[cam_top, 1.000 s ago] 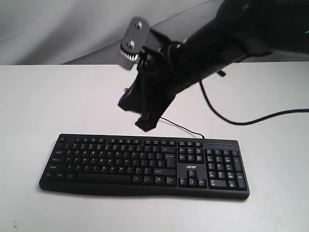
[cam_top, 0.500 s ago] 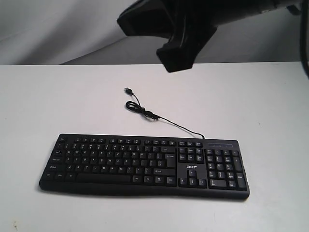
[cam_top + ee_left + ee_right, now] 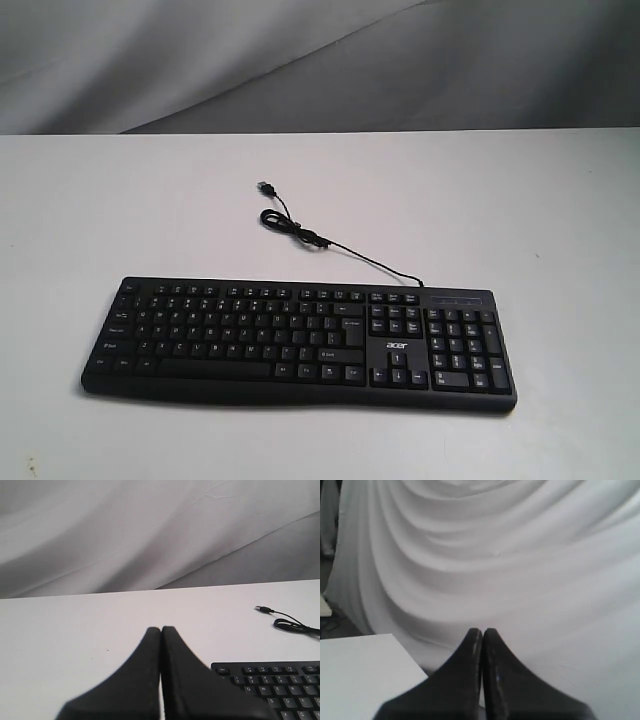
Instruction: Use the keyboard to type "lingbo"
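though near the keyboard [image 3: 300,340], left gripper [image 3: 161,630] closed, empty; right gripper [image 3: 482,631] likewise

Black full-size keyboard [image 3: 300,345] lies flat on white table [image 3: 90,200], long side running across the view, key legends white. Number pad [image 3: 465,345] sits at its right end. White "acer" logo [image 3: 397,346] is printed just left of the pad, above the arrow keys [image 3: 398,377]. Thin black USB cable [image 3: 365,262] leaves the rear edge above the logo and runs back and left over the table. It makes one small loop [image 3: 281,221] and ends at the USB plug [image 3: 266,186], which lies loose on the surface, well apart from the keyboard. Creased grey cloth backdrop [image 3: 300,60] hangs behind the table's far edge.
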Robot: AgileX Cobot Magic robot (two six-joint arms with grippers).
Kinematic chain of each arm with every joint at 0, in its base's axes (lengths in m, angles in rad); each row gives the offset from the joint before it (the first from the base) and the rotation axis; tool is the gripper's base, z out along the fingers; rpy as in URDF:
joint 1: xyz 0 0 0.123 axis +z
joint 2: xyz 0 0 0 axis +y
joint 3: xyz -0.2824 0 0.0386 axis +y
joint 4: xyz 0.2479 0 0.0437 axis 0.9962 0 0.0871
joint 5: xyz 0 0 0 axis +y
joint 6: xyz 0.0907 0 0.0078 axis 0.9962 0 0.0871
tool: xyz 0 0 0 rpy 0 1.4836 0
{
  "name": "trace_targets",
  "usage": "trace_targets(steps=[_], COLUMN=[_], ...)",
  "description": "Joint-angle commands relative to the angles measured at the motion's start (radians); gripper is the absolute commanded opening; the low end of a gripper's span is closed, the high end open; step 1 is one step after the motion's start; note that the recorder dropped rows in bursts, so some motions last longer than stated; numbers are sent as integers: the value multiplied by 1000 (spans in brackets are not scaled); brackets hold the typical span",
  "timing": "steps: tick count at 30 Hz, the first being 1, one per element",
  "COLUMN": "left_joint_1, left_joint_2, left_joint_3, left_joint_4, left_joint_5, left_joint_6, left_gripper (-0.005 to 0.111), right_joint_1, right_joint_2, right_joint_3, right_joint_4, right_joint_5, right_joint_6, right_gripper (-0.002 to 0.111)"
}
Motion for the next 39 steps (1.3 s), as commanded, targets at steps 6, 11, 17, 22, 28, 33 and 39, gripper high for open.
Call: trace_targets(steps=[6,11,17,22,28,33,39], left_joint_1=[-5,-5,-5,-5,-5,-5,-5], left_joint_2=[-5,-5,-5,-5,-5,-5,-5], left_joint_3=[5,5,5,5,5,5,5], left_joint_4=[0,0,0,0,0,0,0], left_joint_5=[-6,-6,-6,-6,-6,-6,-6], left_joint_6=[-2,-2,-2,-2,-2,-2,-2], left_gripper=[1,1,1,1,1,1,1], right_joint_1=[-259,-366,-461,-495,-495,-495,-495], right_joint_2=[-232,-400,-606,-772,-954,-1056,-1075], right_joint_3=[188,261,413,575,718,822,982], right_joint_4=[-18,-91,-499,-824,-864,-965,-985], right_joint_5=[-84,-111,51,199,179,137,50], right_joint_6=[551,555,728,950,1043,1041,1076], right_gripper=[0,0,0,0,0,0,0])
